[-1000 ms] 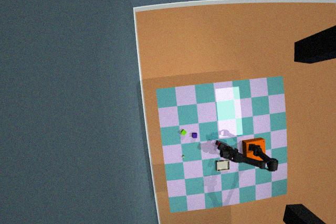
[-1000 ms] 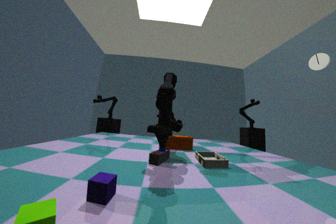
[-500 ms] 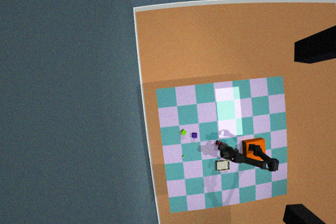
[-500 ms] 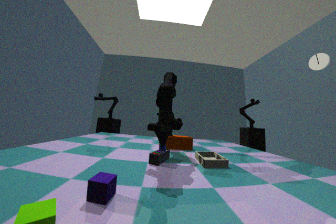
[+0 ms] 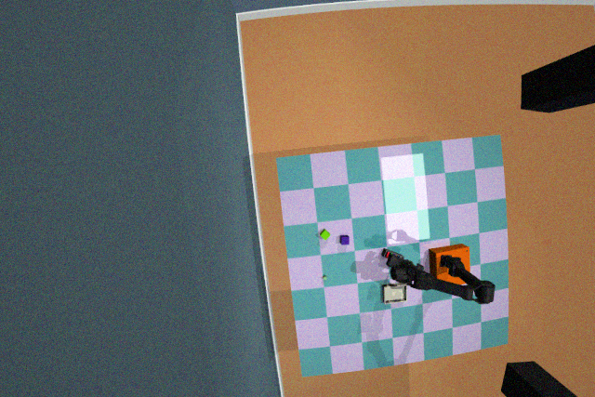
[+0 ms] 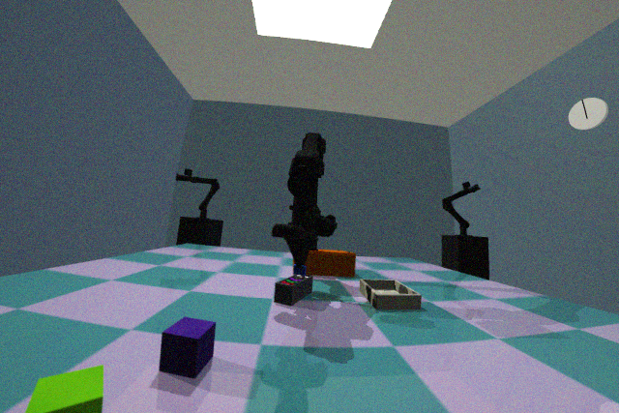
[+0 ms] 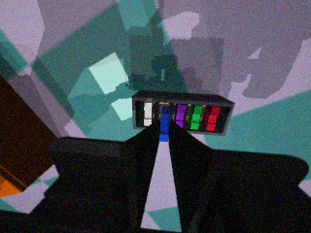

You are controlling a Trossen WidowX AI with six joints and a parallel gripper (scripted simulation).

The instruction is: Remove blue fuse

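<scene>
My gripper (image 6: 300, 263) (image 7: 164, 125) is shut on the blue fuse (image 6: 299, 270) (image 7: 165, 121). The fuse hangs upright just above the dark fuse block (image 6: 292, 293) (image 7: 182, 98), and its slot between the white fuse (image 7: 148, 114) and the purple fuse (image 7: 180, 116) looks empty. A small gap to the block seems to show; I cannot tell exactly how wide. The green fuse (image 7: 196, 117) and the red fuse (image 7: 212, 118) sit in the block. The tray (image 5: 394, 302) (image 6: 397, 303) stands apart from the block and looks empty. The fingertips are hidden in the top view.
An orange box (image 5: 436, 271) (image 6: 332, 264) stands by the arm's base. A purple cube (image 5: 344, 240) (image 6: 188, 348) and a green cube (image 5: 324, 233) (image 6: 67, 391) lie beyond the block. A tiny greenish thing (image 5: 324, 277) lies on the checkered mat (image 5: 331, 195).
</scene>
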